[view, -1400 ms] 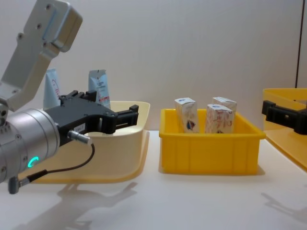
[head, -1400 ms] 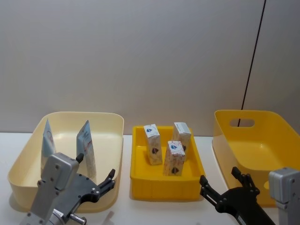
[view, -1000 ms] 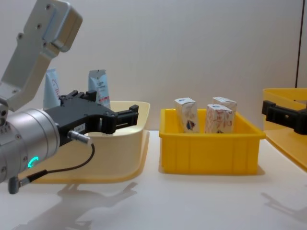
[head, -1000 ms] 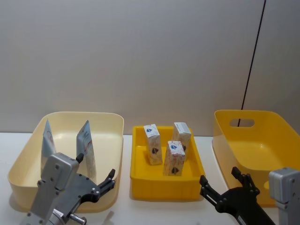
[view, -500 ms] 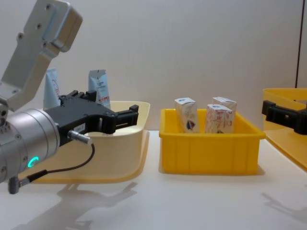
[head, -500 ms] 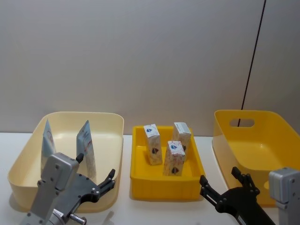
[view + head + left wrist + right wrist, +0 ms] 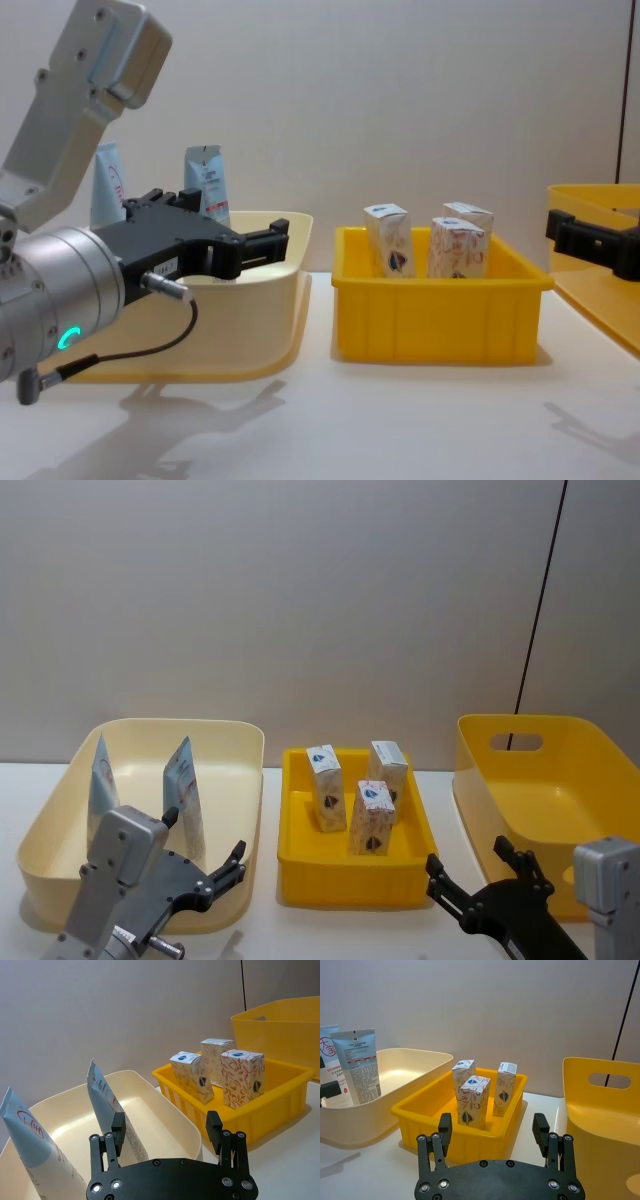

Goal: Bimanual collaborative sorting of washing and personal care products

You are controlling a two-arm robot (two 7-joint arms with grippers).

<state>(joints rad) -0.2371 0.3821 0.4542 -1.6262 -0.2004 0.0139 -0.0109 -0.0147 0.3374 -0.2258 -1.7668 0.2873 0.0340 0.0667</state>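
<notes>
1. Ahead of the left gripper (image 7: 166, 1122): a cream bin (image 7: 60, 1110) holding two squeeze tubes (image 7: 106, 1105), both leaning (crimped ends up), just beyond the jaws.
2. Ahead of the right gripper (image 7: 492, 1125): a small yellow bin (image 7: 415, 1117) with three upright cartons (image 7: 474, 1100). Its near wall stands between jaws and cartons.
3. A large yellow bin (image 7: 600, 1105) sits just beside the right jaws, on their outer side.
4. Both sets of jaws: spread wide, holding and touching nothing, above the worktop (image 7: 400, 420).

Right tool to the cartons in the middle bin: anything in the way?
Only the near wall of the yellow bin, low between the open right tool and the cartons. Their tops stand above its rim, and nothing sits over them.
</notes>
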